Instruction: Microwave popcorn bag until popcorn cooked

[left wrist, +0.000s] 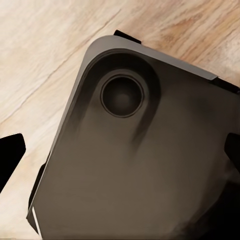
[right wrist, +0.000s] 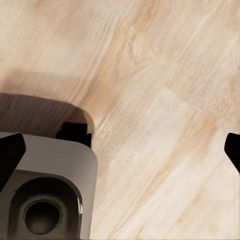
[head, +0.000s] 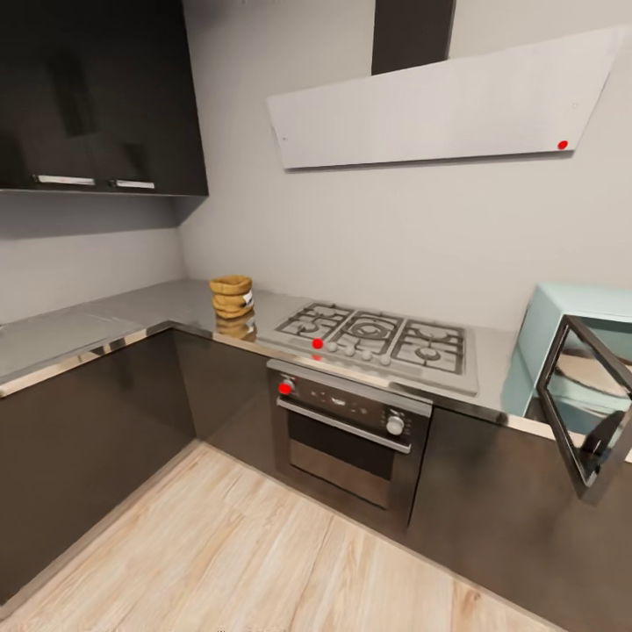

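The popcorn bag, a small tan crumpled sack with a white band, stands upright on the grey countertop near the corner, just left of the gas hob. The pale mint-blue microwave sits at the far right of the countertop with its dark glass door swung open toward me. My left gripper is open, its black fingertips spread wide over my own grey base. My right gripper is open too, hanging over the wooden floor with nothing between its fingers.
A gas hob lies between bag and microwave, with a dark built-in oven under it. A pale extractor hood hangs above; dark wall cabinets at upper left. The wooden floor spreads in front of the L-shaped cabinets.
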Robot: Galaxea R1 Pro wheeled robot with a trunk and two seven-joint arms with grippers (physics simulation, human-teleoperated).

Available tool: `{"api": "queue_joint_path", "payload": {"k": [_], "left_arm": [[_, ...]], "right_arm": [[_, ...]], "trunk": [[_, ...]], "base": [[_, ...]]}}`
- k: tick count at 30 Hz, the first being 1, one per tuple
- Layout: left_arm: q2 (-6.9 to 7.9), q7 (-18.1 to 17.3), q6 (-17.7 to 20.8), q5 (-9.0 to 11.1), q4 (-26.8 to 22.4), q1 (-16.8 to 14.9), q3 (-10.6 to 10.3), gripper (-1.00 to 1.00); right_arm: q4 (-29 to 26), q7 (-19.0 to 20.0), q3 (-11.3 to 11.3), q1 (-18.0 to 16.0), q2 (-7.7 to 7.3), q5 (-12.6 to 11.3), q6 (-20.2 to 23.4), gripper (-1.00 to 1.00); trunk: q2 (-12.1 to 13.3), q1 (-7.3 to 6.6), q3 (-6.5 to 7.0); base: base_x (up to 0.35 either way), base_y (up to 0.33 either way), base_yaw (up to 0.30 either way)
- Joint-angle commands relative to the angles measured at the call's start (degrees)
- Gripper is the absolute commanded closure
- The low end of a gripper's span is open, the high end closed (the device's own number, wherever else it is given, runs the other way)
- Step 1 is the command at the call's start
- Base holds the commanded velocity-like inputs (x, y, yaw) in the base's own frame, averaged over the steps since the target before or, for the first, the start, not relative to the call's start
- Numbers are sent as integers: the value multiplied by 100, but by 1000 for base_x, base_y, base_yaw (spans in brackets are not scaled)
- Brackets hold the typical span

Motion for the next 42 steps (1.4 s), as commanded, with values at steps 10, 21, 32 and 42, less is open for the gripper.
{"api": "queue_joint_path", "payload": {"k": [10, 21, 32, 42], "left_arm": [[-7, -3, -13, 8, 0, -1, 32, -100], [-1, -3, -8, 8, -5, -1, 32, -100], [2, -3, 0, 14, 0, -1, 40, -100], [18, -72, 47, -9, 6, -1, 7, -100]], "right_arm": [[21, -204, -48, -7, -5, 49, -42, -100], [26, -202, -48, -7, 13, 54, -42, -100], [18, -120, -48, -7, -10, 58, 3, -100], [17, -117, -48, -7, -17, 66, -16, -100]], "trunk": [[-3, 0, -5], [-3, 0, -5], [-3, 0, -5], [-3, 0, -5]], "base": [[0, 0, 280], [0, 0, 263], [0, 0, 11], [163, 21, 0]]}}
